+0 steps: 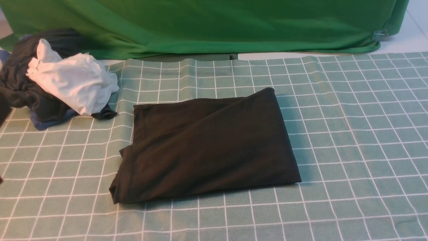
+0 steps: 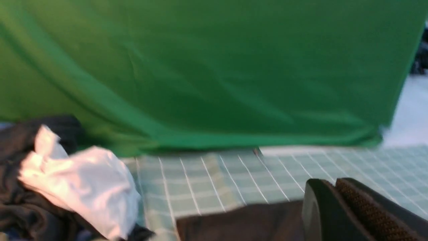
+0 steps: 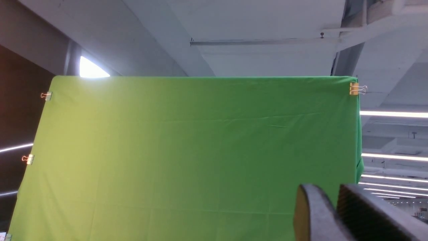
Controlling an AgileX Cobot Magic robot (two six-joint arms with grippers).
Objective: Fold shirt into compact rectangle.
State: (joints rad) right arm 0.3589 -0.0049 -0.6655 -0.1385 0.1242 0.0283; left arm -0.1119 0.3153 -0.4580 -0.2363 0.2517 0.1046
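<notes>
Only from the front is the folded shirt wholly visible.

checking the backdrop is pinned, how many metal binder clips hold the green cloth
5 visible: one at the top right corner, three down the opposite edge, one low near the table. More may be hidden.

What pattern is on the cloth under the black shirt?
The tablecloth is pale green with thin white lines making squares. The front view shows it best.

Shirt blurred, cut off in left wrist view
</notes>
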